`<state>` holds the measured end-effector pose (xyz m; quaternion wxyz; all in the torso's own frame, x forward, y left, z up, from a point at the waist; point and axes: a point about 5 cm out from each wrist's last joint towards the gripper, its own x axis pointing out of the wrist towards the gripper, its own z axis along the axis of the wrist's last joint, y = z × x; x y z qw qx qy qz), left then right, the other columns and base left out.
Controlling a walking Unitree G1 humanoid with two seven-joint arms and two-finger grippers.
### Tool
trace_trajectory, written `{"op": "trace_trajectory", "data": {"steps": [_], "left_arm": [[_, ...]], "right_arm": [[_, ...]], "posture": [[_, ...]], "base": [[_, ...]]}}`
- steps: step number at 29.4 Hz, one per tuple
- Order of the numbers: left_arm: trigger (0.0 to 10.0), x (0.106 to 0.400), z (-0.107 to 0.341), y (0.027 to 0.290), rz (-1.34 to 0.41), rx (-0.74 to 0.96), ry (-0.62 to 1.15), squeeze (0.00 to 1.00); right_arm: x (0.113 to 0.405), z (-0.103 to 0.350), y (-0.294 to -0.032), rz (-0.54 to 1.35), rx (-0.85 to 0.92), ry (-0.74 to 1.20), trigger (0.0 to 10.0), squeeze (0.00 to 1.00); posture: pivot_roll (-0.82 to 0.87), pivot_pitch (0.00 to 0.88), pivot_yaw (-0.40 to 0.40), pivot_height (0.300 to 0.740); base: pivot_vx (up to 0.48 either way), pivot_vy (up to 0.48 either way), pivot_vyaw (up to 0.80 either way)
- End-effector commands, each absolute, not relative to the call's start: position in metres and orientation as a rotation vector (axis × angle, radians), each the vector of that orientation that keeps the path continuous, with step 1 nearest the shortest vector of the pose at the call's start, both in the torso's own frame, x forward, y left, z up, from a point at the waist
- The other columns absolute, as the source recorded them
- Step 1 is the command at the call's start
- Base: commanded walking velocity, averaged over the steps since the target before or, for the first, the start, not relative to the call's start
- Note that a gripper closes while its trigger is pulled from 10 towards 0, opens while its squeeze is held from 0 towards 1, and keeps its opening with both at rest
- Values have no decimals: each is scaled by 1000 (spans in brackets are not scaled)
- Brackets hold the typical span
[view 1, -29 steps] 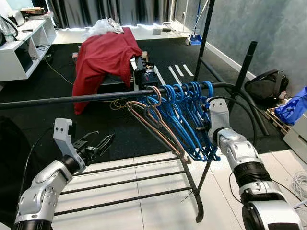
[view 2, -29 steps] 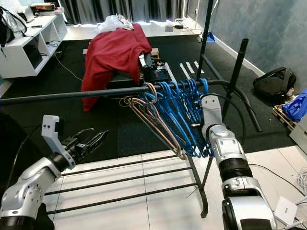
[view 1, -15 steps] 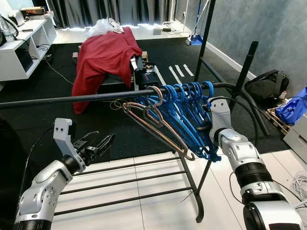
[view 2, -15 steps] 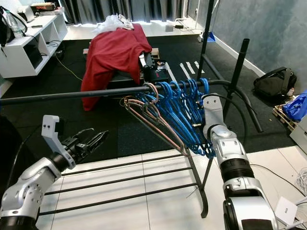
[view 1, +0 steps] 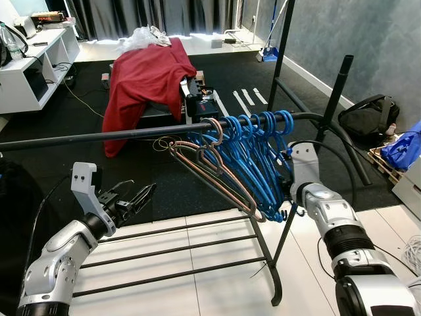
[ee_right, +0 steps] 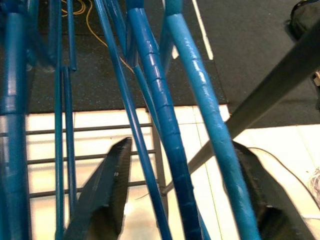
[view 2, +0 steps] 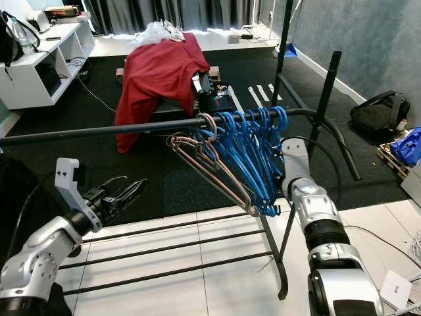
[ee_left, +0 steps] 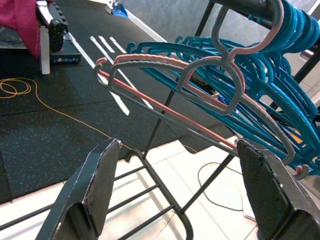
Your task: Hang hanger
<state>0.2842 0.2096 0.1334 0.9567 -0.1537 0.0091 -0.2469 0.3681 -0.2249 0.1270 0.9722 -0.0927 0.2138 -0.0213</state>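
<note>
A black clothes rail (view 1: pixel 99 137) runs across in front of me. Several blue hangers (view 1: pixel 260 164) hang bunched at its right end. On their left hang pink-and-grey hangers (view 1: pixel 217 174), also visible as pink-and-grey hangers (ee_left: pixel 200 100) in the left wrist view. My right gripper (ee_right: pixel 185 145) is open, pushed in among the blue hangers (ee_right: pixel 155 115), with their bars passing between its fingers. In the head views its fingers are hidden behind the bunch. My left gripper (view 1: pixel 135 197) is open and empty, held low and left of the hangers, below the rail.
A red cloth (view 1: pixel 145 72) drapes over equipment beyond the rail. A white shelf unit (view 1: pixel 26 66) stands far left. A black bag (view 1: pixel 365 118) and a blue bag (view 1: pixel 404 145) lie right. The rack's low bars (view 1: pixel 171 250) cross the white floor.
My right wrist has dropped slightly and drawn back toward me. The hangers' lower ends have swung a little left. The left arm has stayed put.
</note>
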Motion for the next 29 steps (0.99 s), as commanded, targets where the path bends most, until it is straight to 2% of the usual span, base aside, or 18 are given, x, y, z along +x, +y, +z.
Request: {"op": "trace_trajectory", "data": {"steps": [1,2,3,5,9,10,29], "left_arm": [[10000,283,133,213,-501,-310,33,0],[10000,283,133,213,-501,-310,33,0],[10000,283,133,213,-501,-313,32,0],[10000,283,133,213,-503,-315,32,0],[10000,284,133,213,-503,-315,32,0],[10000,284,133,213,-503,-315,32,0],[10000,286,132,212,-512,-309,33,0]], "right_arm": [[367,131,-230,-51,-176,392,10000,675],[367,131,-230,-51,-176,392,10000,675],[367,140,-231,-31,-158,322,10000,463],[367,156,-229,37,-135,213,10000,220],[367,159,-228,58,-133,193,10000,220],[366,161,-227,69,-135,184,10000,129],[361,154,-234,39,-184,201,10000,122]], "posture": [[-24,25,17,740],[-24,25,17,740],[-24,25,17,740],[-29,24,19,740],[-29,23,19,740],[-31,21,19,740],[-31,0,18,740]], "base": [[0,0,0],[0,0,0],[0,0,0],[0,0,0],[0,0,0],[0,0,0],[0,0,0]]}}
